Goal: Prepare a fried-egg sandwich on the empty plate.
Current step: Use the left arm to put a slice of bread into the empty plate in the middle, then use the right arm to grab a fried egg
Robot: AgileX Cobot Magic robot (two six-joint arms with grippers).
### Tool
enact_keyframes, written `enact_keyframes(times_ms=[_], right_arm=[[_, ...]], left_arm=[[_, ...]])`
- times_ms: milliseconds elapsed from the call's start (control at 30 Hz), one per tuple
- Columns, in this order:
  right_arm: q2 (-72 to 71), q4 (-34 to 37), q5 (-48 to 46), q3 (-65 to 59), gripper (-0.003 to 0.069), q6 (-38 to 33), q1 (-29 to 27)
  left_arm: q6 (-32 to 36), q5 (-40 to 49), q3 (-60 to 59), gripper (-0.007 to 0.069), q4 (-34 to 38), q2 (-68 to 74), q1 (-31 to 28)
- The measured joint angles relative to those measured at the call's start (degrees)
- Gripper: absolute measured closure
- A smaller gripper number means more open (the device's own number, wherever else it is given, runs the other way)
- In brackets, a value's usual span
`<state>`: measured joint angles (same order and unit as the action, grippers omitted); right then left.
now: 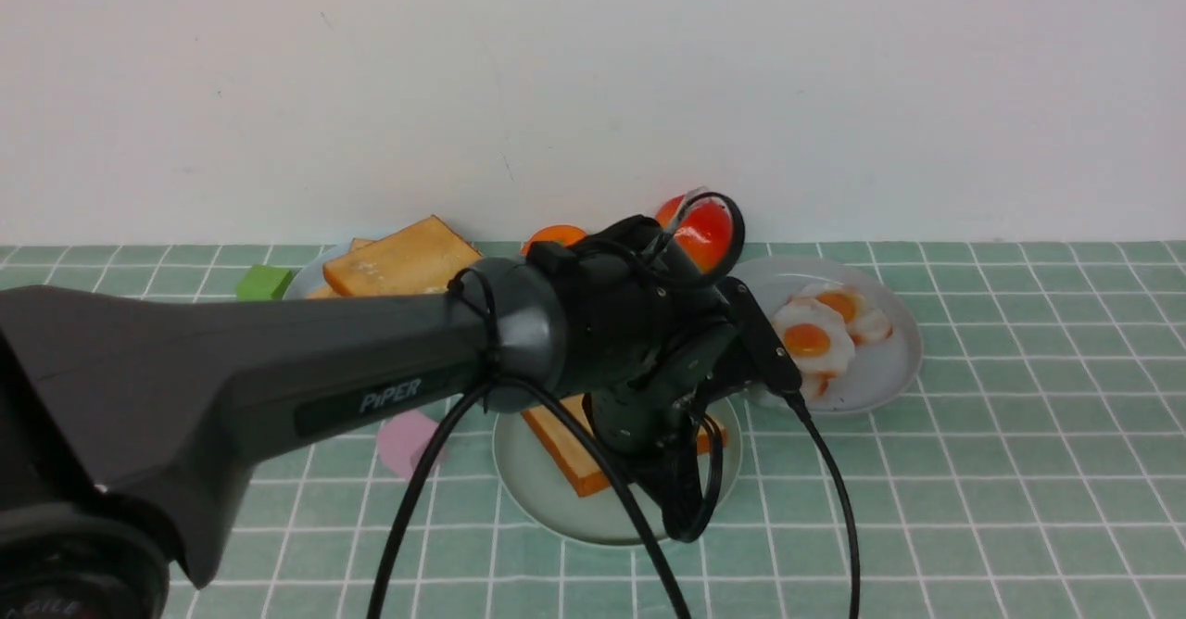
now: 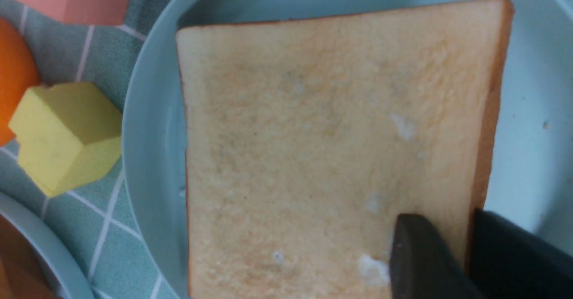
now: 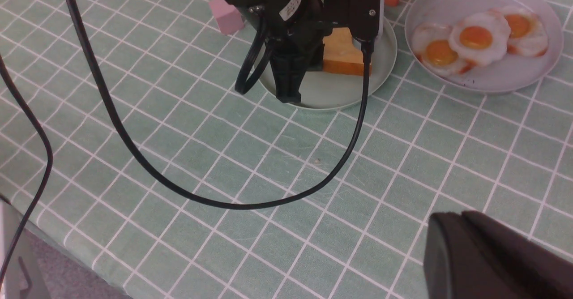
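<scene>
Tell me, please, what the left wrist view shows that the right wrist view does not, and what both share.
Only the left wrist view shows the toast slice close up with its broad tan face, a yellow block beside the pale green plate, and the fingers of the left hand at the toast's crust edge. Only the right wrist view shows the grey plate holding three fried eggs, and the left arm with its looping black cable. Both show the toast on the green plate and the checked tablecloth.
</scene>
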<state>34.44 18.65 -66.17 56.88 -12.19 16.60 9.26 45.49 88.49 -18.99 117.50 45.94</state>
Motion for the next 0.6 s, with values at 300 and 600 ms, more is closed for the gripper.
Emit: enact_keyframes(times_ms=[300,600], right_arm=[[1.88,-0.06,1.08,0.00,0.0592,0.77,0.00],[19.12,-9.35,12.62,0.02,0.0512,8.53,0.00]], left_arm=[[-0.47,3.41,0.00,0.0181,1.01,-5.72,0.00],[-14.04,6.85,-0.32,0.0442,7.84,-30.04,0.00]])
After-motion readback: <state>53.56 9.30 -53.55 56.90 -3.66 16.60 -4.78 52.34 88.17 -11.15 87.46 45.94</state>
